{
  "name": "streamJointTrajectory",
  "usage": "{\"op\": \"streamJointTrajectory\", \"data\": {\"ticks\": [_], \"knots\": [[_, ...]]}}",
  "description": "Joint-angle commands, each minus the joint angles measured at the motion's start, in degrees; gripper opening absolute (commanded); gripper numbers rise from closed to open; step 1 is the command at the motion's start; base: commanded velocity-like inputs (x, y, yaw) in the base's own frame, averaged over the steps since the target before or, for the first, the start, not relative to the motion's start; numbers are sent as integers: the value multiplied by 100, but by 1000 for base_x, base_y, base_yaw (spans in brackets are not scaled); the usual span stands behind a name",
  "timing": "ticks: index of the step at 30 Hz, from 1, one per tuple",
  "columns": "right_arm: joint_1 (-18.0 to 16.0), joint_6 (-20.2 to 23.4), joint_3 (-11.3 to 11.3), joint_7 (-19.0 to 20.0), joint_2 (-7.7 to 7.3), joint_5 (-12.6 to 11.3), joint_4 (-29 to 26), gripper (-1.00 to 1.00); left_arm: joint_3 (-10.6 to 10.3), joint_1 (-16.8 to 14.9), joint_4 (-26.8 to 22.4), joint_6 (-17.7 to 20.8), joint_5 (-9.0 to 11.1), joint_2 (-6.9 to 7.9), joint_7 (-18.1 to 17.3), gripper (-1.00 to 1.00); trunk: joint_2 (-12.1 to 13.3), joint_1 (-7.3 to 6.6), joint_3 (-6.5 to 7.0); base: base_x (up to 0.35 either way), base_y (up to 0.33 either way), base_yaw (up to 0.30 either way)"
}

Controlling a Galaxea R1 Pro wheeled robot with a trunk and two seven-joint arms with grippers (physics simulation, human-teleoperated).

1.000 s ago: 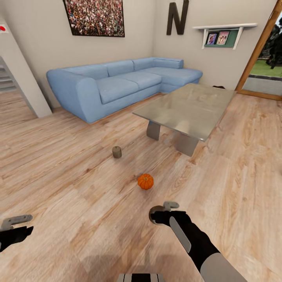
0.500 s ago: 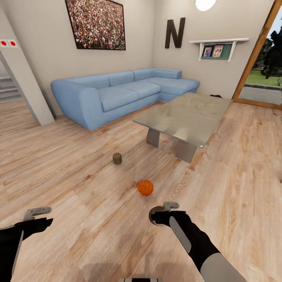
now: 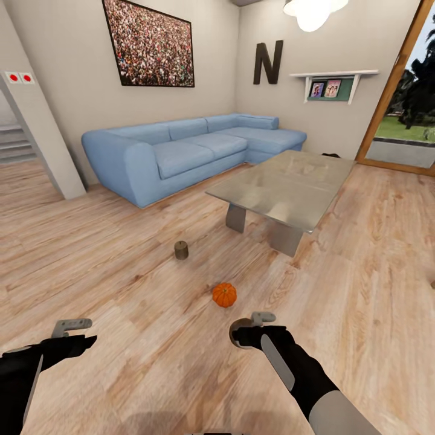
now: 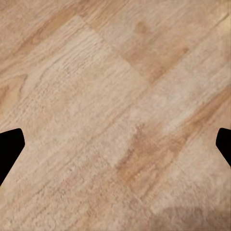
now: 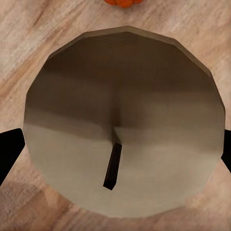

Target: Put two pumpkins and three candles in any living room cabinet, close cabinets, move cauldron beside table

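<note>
- Right gripper (image 3: 243, 333), lower centre — closed on a grey candle (image 5: 125, 120).
- Left gripper (image 3: 74, 336), lower left — fingers spread wide over floor (image 4: 115, 96).
- Pumpkin (image 3: 224, 295), second candle (image 3: 181, 250) — centre, before table (image 3: 284, 187).

Right arm (image 3: 302, 374): matte black casing with a long grey inset panel, widening to a pale grey segment nearer the trunk. Right end effector (image 3: 251, 326): black base, black angular fingers. Left arm (image 3: 21, 377): black with a grey strip. Left end effector (image 3: 71, 331): matching black fingers (image 3: 71, 325).
</note>
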Motion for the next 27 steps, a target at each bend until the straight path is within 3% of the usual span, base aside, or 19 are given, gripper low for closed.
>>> {"op": "streamJointTrajectory", "data": {"ticks": [1,8,14,22,27], "knots": [[-3,13,13,-54,-2,-60,-5,-100,8,-3,-10,10,-60,-2,-61,100,-2,-1,-5,0,0,0],[28,-13,35,-60,1,-55,1,-100,14,0,-5,21,-67,-2,-60,100,-2,-1,-2,0,133,5],[68,-19,62,-64,33,-43,1,-100,15,1,6,34,-66,-5,-60,100,-2,-1,1,0,141,193],[77,-20,403,-102,108,-48,17,-100,15,18,-32,47,-26,-11,-67,100,4,-14,108,0,15,279],[70,11,560,-273,309,-54,7,-100,15,18,-77,160,-43,-11,-67,100,11,-27,205,0,1,275]]}}
